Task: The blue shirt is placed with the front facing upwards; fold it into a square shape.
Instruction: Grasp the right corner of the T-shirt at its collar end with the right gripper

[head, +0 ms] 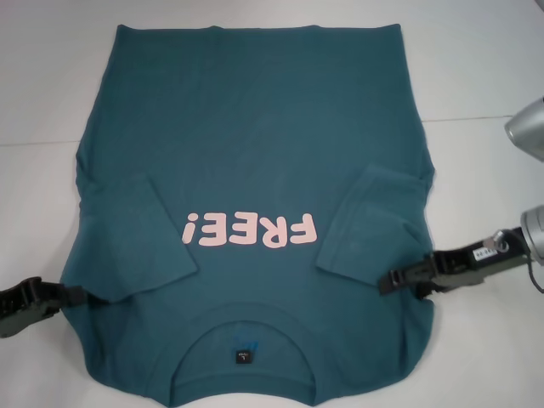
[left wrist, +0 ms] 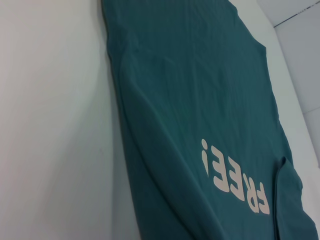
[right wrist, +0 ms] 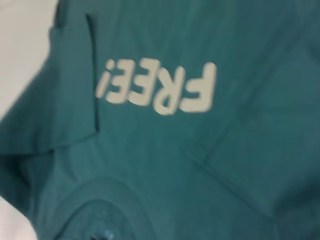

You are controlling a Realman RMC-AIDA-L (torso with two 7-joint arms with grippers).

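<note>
The blue shirt (head: 255, 170) lies flat on the white table with its front up. Its pink "FREE!" lettering (head: 248, 230) and its collar (head: 245, 340) are on the side near me. Both short sleeves are folded inward onto the chest, the left sleeve (head: 140, 238) and the right sleeve (head: 370, 225). My left gripper (head: 81, 296) reaches in low from the left, its tip at the shirt's shoulder edge. My right gripper (head: 389, 280) comes in from the right, its tip over the shirt's edge just below the folded right sleeve. The wrist views show only shirt (left wrist: 200, 100) (right wrist: 200, 165) and table.
The white table (head: 42, 102) extends around the shirt on the left, right and far side. Silver arm joints (head: 527, 127) stand at the right edge. A seam line in the table surface (head: 476, 119) runs beyond the shirt's right side.
</note>
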